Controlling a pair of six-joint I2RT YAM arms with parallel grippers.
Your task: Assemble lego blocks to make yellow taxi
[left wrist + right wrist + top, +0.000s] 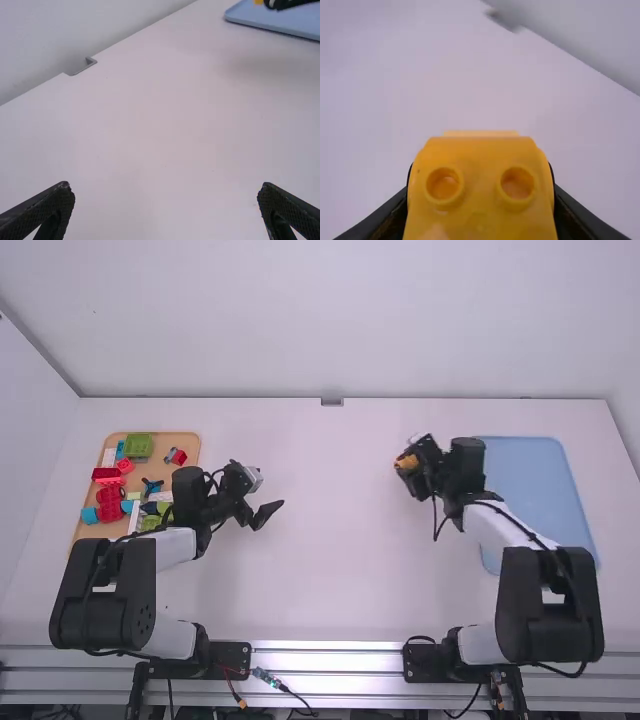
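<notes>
Fingers of the right gripper (480, 200) were closed about the yellow block (480, 215), held above the tabletop (330, 540); those of the left (166, 197) were spread. Light, rigid plastic was suggested, best gripped by its sides, studs untouched.

Open lane mid-desk (325, 570), near edge to far wall (330, 320), between left end effector (270, 496) and right end effector (405, 463). Left: arm (177, 546) beside wooden tray (186, 446), crowded with blocks (138, 446). Right: other arm (505, 528) spans blue tray's (535, 485) left side.
</notes>
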